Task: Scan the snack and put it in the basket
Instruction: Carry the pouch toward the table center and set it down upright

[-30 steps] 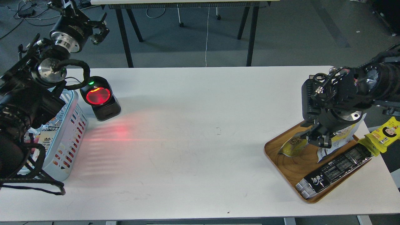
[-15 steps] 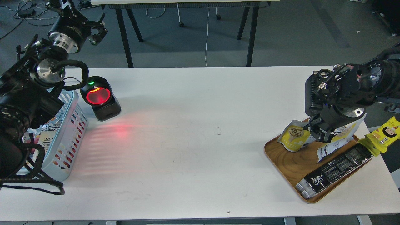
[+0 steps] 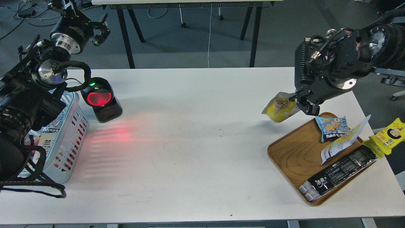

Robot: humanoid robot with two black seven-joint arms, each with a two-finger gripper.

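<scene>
Pouch of nuts [image 3: 279, 110], light and crinkly, hangs pinched by its top corner in my right jaws [image 3: 300, 102], at two o'clock above the tabletop [image 3: 196, 142]; left jaws open and empty.

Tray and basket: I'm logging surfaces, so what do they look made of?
The tray looks like wood with a smooth brown finish, showing curved grain rings. The basket looks like moulded light-blue plastic, with evenly slotted walls and rounded corners.
</scene>
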